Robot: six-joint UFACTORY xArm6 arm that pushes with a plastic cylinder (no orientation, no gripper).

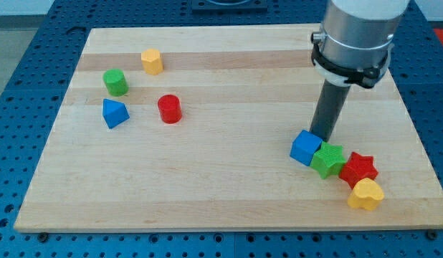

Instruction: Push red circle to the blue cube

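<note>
The red circle (169, 109) stands on the wooden board at the view's left of centre. The blue cube (305, 147) sits at the view's lower right, touching a green star (328, 160). My tip (320, 135) is at the lower end of the dark rod, just above and to the right of the blue cube, touching or nearly touching its top edge. The tip is far to the right of the red circle.
A blue triangle-like block (115, 113), a green cylinder (115, 82) and a yellow block (152, 61) lie near the red circle at the left. A red star (359, 169) and a yellow heart (366, 194) sit beside the green star near the board's right edge.
</note>
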